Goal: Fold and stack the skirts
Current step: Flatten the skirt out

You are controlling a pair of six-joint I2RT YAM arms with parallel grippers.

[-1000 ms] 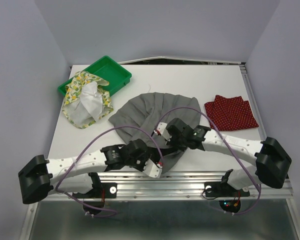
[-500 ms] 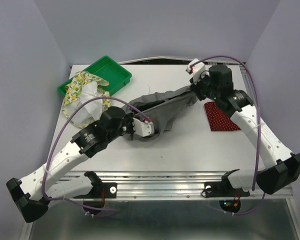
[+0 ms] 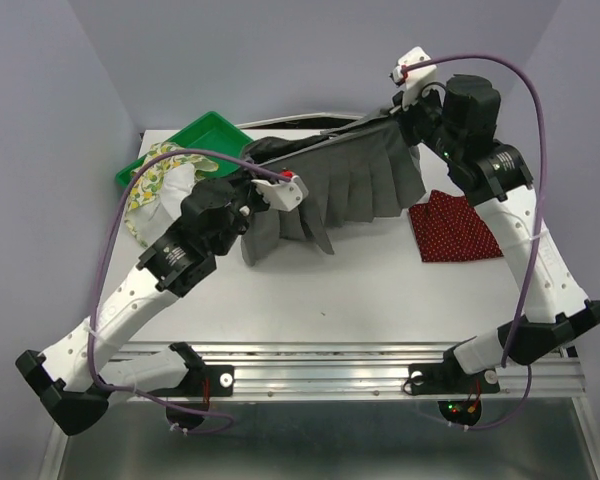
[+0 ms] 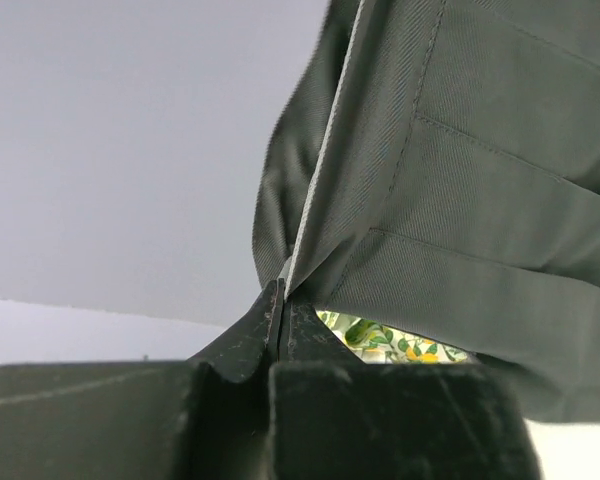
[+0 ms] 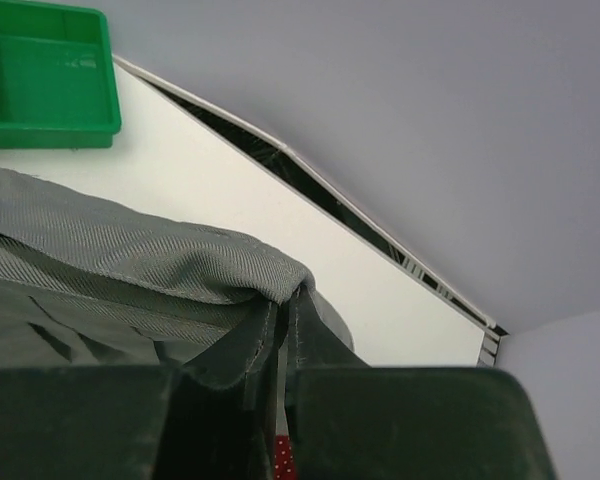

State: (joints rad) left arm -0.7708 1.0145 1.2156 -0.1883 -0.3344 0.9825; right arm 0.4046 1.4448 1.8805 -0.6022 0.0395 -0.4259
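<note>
The plain grey skirt (image 3: 355, 185) hangs spread in the air between both arms, its pleated hem dropping toward the table. My left gripper (image 3: 252, 170) is shut on its left top corner; in the left wrist view the fingertips (image 4: 283, 295) pinch the grey cloth (image 4: 460, 200). My right gripper (image 3: 405, 118) is shut on the right top corner, where the cloth (image 5: 130, 260) bunches over the closed tips (image 5: 285, 300). The dark red dotted skirt (image 3: 458, 228) lies folded flat at the right. The lemon-print skirt (image 3: 160, 195) lies crumpled at the left.
A green plastic tray (image 3: 220, 138) stands at the back left, with the lemon-print skirt partly draped over its near edge. The table's back edge (image 5: 310, 185) runs behind the lifted cloth. White table (image 3: 360, 290) lies bare in front of the hanging skirt.
Both arms swung from low near the front edge up and toward the back. They lifted the grey skirt off the table and stretched it out between them.
</note>
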